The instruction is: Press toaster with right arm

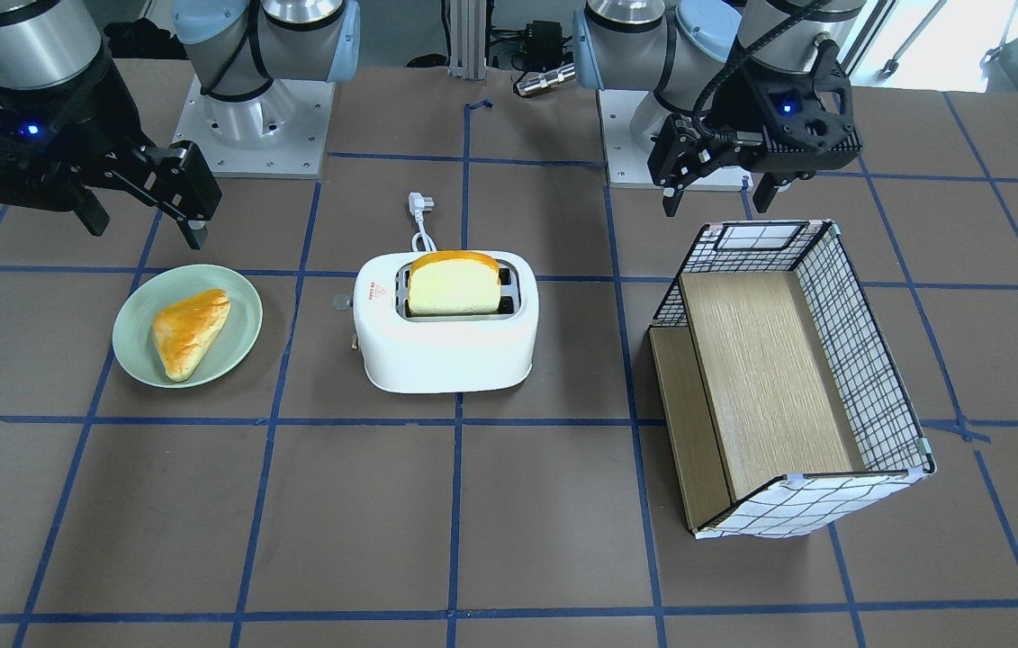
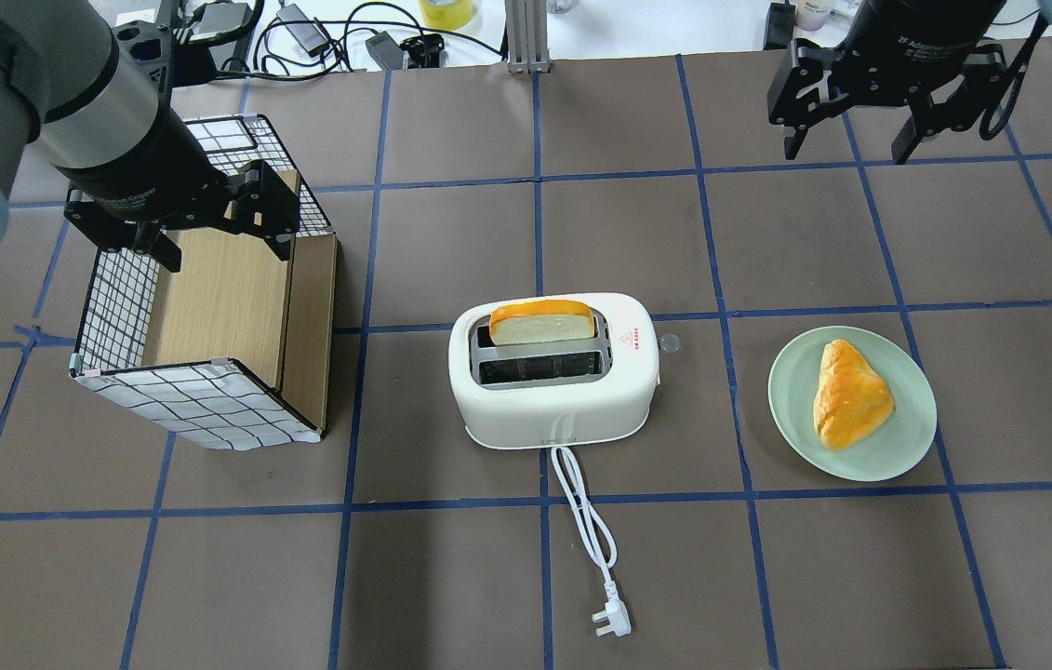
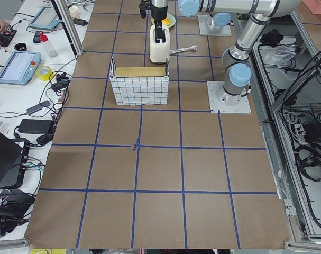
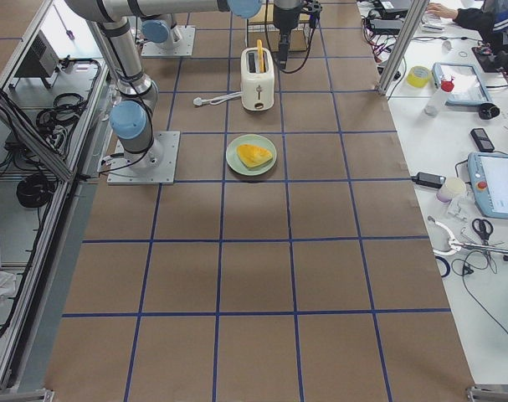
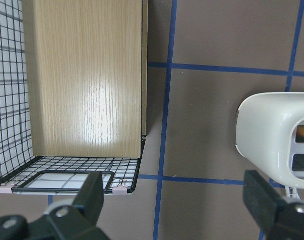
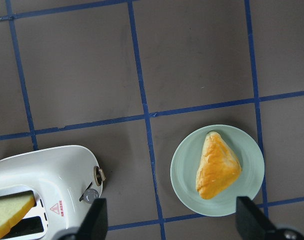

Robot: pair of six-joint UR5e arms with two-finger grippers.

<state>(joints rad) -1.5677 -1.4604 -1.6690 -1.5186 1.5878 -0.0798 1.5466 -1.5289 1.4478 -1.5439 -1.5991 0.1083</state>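
The white two-slot toaster (image 2: pixel 553 395) stands mid-table with a slice of bread (image 2: pixel 542 323) upright in its far slot. It also shows in the front view (image 1: pixel 445 351). In the right wrist view the toaster (image 6: pixel 46 170) lies at the lower left, with its side lever knob (image 6: pixel 90 195) showing. My right gripper (image 2: pixel 849 149) is open and empty. It hangs high over the far right of the table, well apart from the toaster, and also shows in the front view (image 1: pixel 147 225). My left gripper (image 2: pixel 223 249) is open and empty above the checkered box (image 2: pixel 209 409).
A green plate (image 2: pixel 791 391) holding a triangular pastry (image 2: pixel 846 400) sits right of the toaster, below my right gripper. The wire-and-wood box (image 1: pixel 770 378) lies on its side to the toaster's left. The white cord and plug (image 2: pixel 609 622) trail toward the robot.
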